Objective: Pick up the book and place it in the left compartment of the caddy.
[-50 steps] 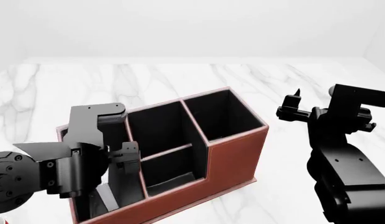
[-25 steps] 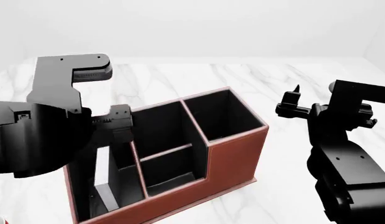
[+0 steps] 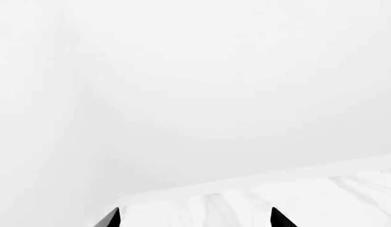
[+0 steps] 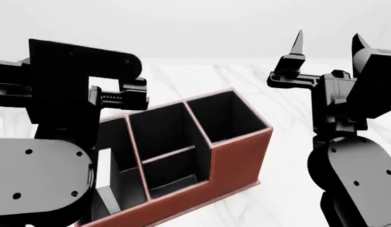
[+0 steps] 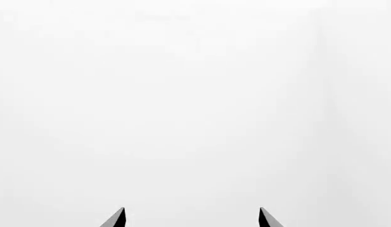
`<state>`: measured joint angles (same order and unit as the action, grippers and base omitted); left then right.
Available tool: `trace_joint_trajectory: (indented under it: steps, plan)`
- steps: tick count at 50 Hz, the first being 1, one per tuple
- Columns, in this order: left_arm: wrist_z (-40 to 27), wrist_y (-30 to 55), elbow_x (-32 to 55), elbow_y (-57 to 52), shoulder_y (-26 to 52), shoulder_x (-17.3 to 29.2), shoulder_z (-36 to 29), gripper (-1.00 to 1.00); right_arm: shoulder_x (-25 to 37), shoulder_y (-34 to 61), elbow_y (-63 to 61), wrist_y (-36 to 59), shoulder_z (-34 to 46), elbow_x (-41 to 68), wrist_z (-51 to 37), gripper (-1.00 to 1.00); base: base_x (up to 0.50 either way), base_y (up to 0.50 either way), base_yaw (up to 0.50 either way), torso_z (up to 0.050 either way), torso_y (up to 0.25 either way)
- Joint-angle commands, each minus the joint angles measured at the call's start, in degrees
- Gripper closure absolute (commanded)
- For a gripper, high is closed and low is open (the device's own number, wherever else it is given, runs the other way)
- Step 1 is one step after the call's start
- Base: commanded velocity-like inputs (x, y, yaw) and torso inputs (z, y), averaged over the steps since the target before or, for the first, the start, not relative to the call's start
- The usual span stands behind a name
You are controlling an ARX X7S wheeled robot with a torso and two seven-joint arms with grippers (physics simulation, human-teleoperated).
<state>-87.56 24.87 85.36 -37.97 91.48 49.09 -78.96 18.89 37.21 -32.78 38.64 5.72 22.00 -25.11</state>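
Since half a second earlier you had lifted both arms: your left gripper point(image 4: 119, 90), which had hung just over the caddy's point(image 4: 236, 156) left end, rose clear above its rim, and your right gripper point(image 4: 328, 47) swung from level beside the caddy to pointing upward, well above the marble desk point(image 4: 202, 75). The left arm's bulky black links filled the near left of the head view and hid much of the caddy's left end. In the left wrist view the two fingertips point(image 3: 110, 218) stood wide apart with nothing between them, looking past the desk's far edge at a blank wall; the right wrist view showed its fingertips point(image 5: 116, 218) spread just as wide, empty, against plain white. You held nothing in either hand. The book point(image 4: 106, 182) lay inside the left compartment point(image 4: 116, 142), down against the black lining, its white page edges showing as a pale strip running front to back and its black cover hard to tell from the walls; part of it was hidden behind the left arm. The caddy itself sat unmoved on the desk, its tall square end toward the right arm.
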Motion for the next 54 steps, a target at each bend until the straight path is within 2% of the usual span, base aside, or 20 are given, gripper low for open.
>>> trace_joint_trajectory:
  steps: [1, 20, 48, 54]
  plan:
    - [0.83, 11.42, -16.25, -0.06, -18.58, -1.67, 21.12, -1.00, -0.17, -0.51, -4.89, -4.65, 2.31, -1.57, 0.34, -1.00, 0.00, 0.00, 0.00, 0.000, 0.000]
    - [1.31, 11.94, -19.46, 0.19, -18.72, -2.11, 21.85, -1.00, 0.85, -2.64, -6.74, -12.55, 3.69, -4.26, 1.69, -1.00, 0.00, 0.00, 0.00, 0.000, 0.000]
    - [1.46, 13.84, -23.57, -1.22, -18.67, -2.81, 22.35, -1.00, 1.16, -3.59, -6.85, -16.09, 4.42, -4.92, 1.87, -1.00, 0.00, 0.00, 0.00, 0.000, 0.000]
    - [0.69, 17.03, -27.84, -3.63, -16.07, -3.31, 21.34, -1.00, 1.11, -3.17, -7.79, -16.12, 4.01, -4.59, 1.47, -1.00, 0.00, 0.00, 0.00, 0.000, 0.000]
